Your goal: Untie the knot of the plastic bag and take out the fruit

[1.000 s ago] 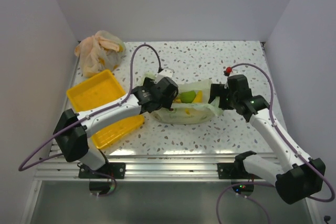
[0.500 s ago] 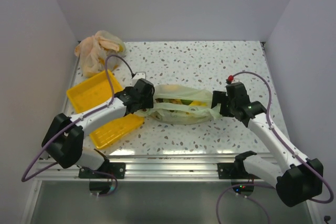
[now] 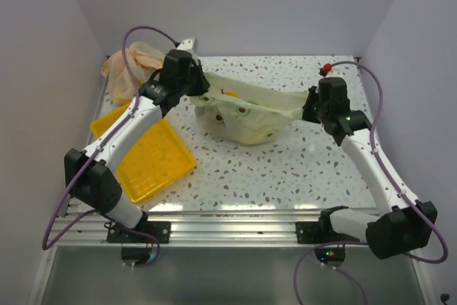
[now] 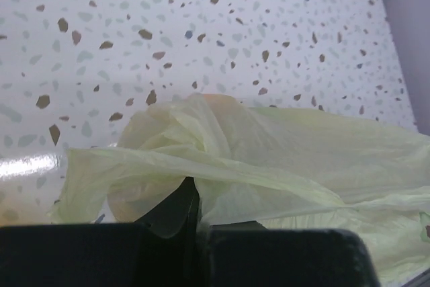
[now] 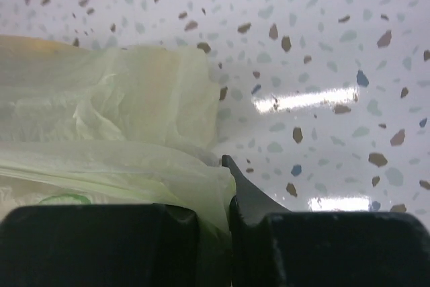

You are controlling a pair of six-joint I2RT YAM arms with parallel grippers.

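Note:
The pale green plastic bag point(image 3: 246, 113) hangs stretched between my two grippers above the speckled table, its belly sagging in the middle. Fruit shows dimly through the film as yellowish shapes. My left gripper point(image 3: 201, 85) is shut on the bag's left end. In the left wrist view the bunched plastic bag point(image 4: 269, 159) is pinched in that gripper point(image 4: 193, 210). My right gripper point(image 3: 308, 108) is shut on the bag's right end, and the right wrist view shows the bag's film point(image 5: 101, 132) caught in that gripper point(image 5: 225, 196).
A yellow tray point(image 3: 146, 158) lies at the left front under the left arm. An orange-beige plastic bag point(image 3: 132, 69) sits in the back left corner. White walls close in the table on three sides.
Both grippers went from open to shut on the bag's ends. They then rose and moved toward the back, lifting and stretching the bag off the table.

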